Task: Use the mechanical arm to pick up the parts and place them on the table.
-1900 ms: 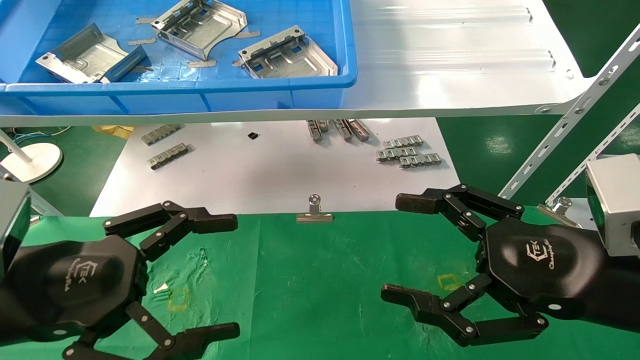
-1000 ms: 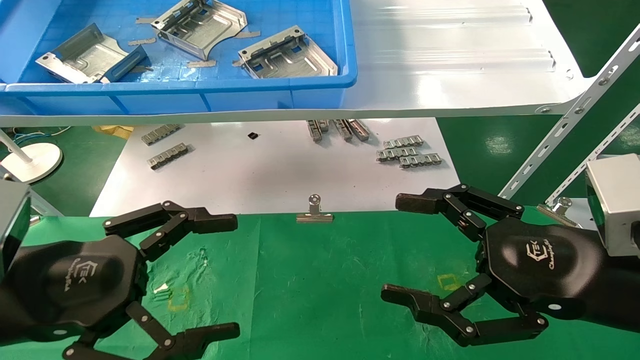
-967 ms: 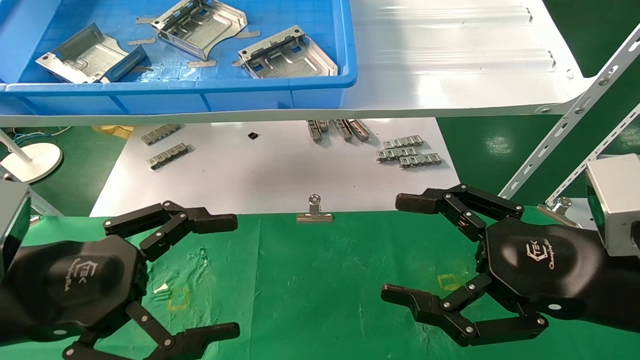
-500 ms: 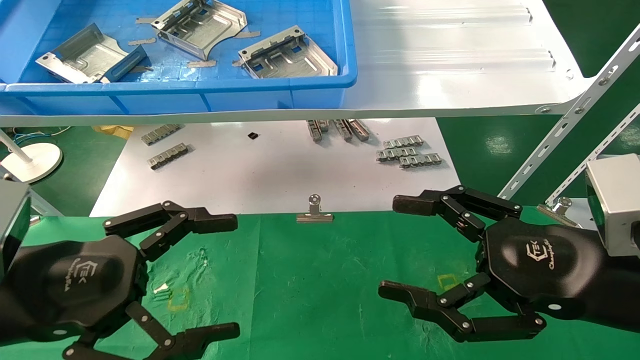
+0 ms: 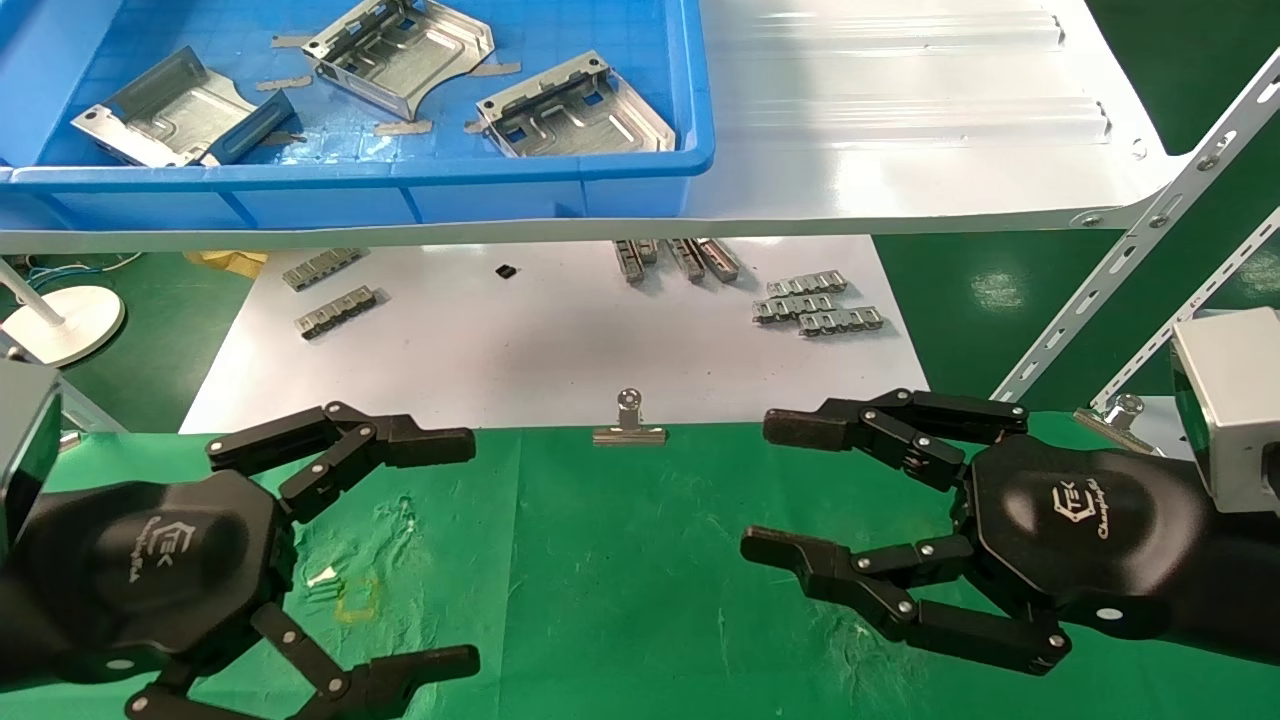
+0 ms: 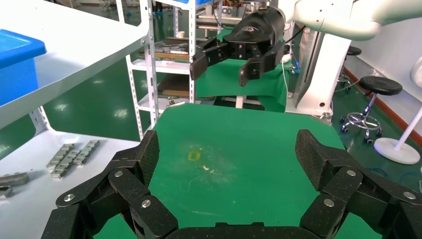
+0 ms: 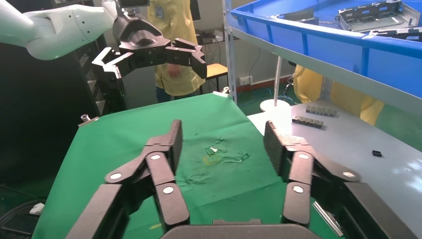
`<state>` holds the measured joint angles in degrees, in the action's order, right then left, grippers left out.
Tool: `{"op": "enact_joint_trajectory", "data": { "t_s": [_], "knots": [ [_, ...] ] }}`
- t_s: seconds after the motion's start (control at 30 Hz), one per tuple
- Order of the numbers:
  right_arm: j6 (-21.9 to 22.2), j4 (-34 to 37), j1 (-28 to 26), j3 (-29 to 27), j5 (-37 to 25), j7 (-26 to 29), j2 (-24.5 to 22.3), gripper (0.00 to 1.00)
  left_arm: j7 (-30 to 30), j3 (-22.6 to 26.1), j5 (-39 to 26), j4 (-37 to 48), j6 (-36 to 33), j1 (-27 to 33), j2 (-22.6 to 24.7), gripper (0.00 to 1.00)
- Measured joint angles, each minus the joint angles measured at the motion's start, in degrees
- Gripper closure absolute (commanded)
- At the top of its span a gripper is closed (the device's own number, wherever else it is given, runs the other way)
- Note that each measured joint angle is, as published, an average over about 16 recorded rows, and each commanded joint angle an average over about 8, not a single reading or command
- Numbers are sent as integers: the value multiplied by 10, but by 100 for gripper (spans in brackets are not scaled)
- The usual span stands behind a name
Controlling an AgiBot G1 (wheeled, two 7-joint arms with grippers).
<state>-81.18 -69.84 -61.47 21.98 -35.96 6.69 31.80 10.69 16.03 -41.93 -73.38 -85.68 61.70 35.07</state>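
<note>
Three silver-grey stamped parts lie in a blue bin (image 5: 330,195) on the white shelf: one at the left (image 5: 165,108), one at the middle back (image 5: 400,50), one at the right (image 5: 575,110). My left gripper (image 5: 445,548) is open and empty, well above the green cloth table (image 5: 620,560) at the left; in the left wrist view its gripper (image 6: 224,149) frames bare cloth. My right gripper (image 5: 785,485) is open and empty over the table's right side; in the right wrist view its gripper (image 7: 224,137) also frames bare cloth.
A silver binder clip (image 5: 628,425) sits at the cloth's far edge. Grey chain-like link strips (image 5: 815,305) lie on the white board (image 5: 540,340) under the shelf. A slanted white metal strut (image 5: 1140,230) stands at the right. Yellow square outlines (image 5: 357,598) mark the cloth.
My right gripper's jaws have narrowed and its fingers have stretched out toward the table's middle. The left arm and the parts have not moved.
</note>
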Motion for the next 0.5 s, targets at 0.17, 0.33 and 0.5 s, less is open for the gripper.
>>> {"op": "enact_joint_trajectory", "data": {
  "t_s": [0.17,0.33,0.5],
  "knots": [
    [0,0,0,0,0,0,0,100,0,0,0,0,0,0,0,0],
    [0,0,0,0,0,0,0,100,-4,-2,-4,-2,1,9,-1,0],
    [0,0,0,0,0,0,0,100,-6,-1,-22,9,6,51,4,0]
  ]
}}
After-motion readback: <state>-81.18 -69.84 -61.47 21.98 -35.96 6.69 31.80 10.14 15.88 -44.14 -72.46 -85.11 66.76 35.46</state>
